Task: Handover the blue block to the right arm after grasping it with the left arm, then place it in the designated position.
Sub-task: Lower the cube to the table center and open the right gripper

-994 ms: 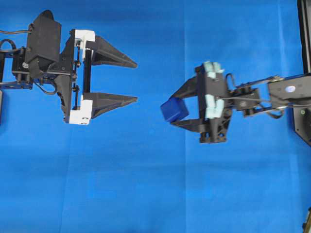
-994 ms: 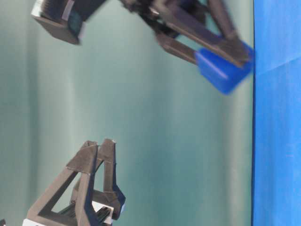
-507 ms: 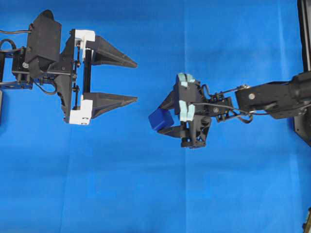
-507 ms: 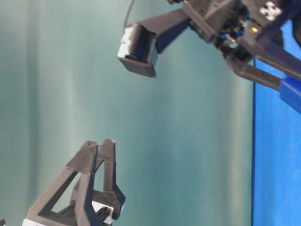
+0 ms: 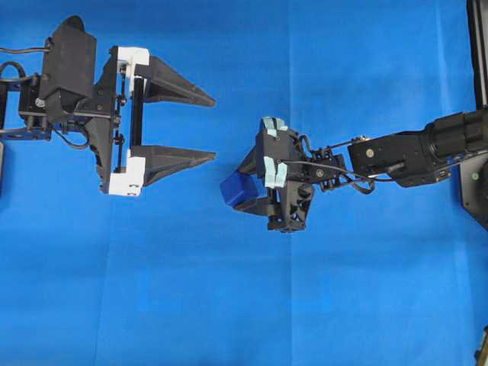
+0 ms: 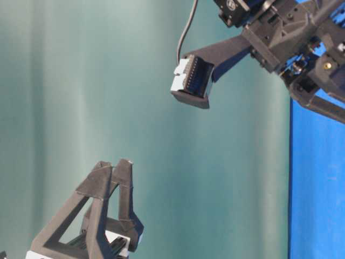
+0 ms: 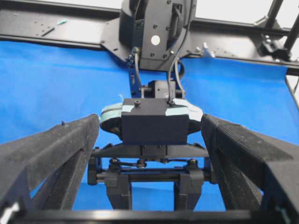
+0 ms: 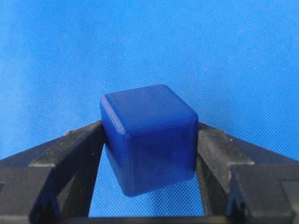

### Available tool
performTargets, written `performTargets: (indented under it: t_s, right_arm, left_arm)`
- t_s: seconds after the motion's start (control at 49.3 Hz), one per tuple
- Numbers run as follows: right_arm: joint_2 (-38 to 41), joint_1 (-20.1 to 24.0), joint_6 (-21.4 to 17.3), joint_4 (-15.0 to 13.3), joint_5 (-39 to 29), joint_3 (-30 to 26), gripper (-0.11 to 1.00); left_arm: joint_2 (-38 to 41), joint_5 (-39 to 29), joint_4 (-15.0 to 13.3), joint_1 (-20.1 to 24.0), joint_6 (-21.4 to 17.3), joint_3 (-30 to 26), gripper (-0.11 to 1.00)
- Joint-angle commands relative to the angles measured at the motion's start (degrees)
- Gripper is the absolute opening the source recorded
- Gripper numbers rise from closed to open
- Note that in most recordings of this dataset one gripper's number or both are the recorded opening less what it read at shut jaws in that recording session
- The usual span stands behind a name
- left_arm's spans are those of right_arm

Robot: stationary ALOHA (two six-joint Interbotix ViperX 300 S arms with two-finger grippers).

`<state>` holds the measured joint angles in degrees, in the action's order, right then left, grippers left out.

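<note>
Gripping the small navy-blue rounded cube [image 8: 148, 137], my right claw [image 5: 242, 185] sits mid-frame over the blue-clothed bench [image 5: 305, 305]; white-plated left claw [image 5: 210, 127], upper left, spread wide, holding nothing.

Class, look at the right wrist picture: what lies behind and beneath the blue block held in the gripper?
Only the bright blue cloth shows behind the blue block, which the right gripper holds. The cloth directly under it is bare.

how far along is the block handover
No handover has happened: the left gripper is open and empty, apart from the block. In hand: the right gripper is shut on the blue block over the blue cloth. Left: setting it down and letting go.
</note>
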<state>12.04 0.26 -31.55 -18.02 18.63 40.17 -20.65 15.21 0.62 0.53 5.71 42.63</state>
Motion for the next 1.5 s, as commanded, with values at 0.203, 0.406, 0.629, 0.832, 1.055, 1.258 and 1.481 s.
performTargets:
  t_s: [0.203,0.406,0.629,0.832,1.055,1.258,1.481]
  right_arm:
    - [0.4,0.1,0.2,0.2,0.7,-1.1,0.51]
    - [1.0,0.2,0.2,0.2,1.2,-1.2,0.51]
    - [1.3,0.2,0.0,2.5,1.3,-1.7,0.51]
    - [1.3,0.2,0.0,4.5,1.1,-1.6,0.88]
    - [1.1,0.6,0.0,4.6,1.1,-1.8,0.82]
    - [-2.5,1.1,0.2,4.5,-2.5,-1.6,0.84]
    - [-10.9,1.6,0.4,4.1,-10.9,-1.2,0.84]
  left_arm:
    - [-1.1,0.5,0.2,-0.1,0.0,-0.5,0.93]
    - [-1.1,0.5,0.2,-0.1,0.0,-0.6,0.93]
    - [-1.1,0.5,0.2,-0.1,-0.1,-0.6,0.93]
    - [-1.1,0.5,0.2,-0.1,-0.1,-0.5,0.93]
    - [-1.1,0.5,0.2,-0.1,-0.1,-0.5,0.93]
    - [-1.1,0.5,0.2,-0.1,-0.1,-0.5,0.93]
    - [-1.1,0.5,0.2,0.0,0.0,-0.7,0.93]
